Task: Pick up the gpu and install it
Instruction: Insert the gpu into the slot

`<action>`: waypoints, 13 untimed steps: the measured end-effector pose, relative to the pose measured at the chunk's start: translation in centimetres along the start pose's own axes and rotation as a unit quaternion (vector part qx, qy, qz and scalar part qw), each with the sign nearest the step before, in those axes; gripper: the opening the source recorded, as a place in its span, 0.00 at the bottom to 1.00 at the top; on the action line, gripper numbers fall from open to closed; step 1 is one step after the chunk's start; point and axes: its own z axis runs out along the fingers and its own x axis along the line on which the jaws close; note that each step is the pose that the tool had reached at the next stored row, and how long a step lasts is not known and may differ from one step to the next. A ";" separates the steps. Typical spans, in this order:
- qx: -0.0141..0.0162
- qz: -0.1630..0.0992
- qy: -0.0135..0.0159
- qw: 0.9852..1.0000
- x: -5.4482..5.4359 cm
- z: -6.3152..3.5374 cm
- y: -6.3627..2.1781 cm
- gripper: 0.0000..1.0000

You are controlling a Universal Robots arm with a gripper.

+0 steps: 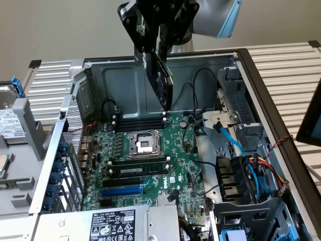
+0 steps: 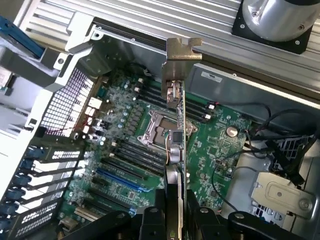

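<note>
The black two-finger gripper is in the upper centre of the exterior view, above the open grey metal computer case. It is pressed together on the gpu, a small green circuit card with a black cooler shroud, pinching it near its middle. The card hangs tilted, and its lower end lies in line with the rear case wall, just above the row of thin black memory sticks.

In the wrist view the gripper pinches the gpu edge-on between both fingers. The card's silver metal end bracket is at one end, clear of the gripper.

The large green motherboard lies flat in the case, with the silver processor socket near frame centre and a blue expansion slot lower left. The gpu is not yet seated in a slot. The case rests on a slatted metal bench.
</note>
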 end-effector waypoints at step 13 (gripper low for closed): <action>0.006 -0.117 0.019 0.993 0.0 0.06 -0.01 0.27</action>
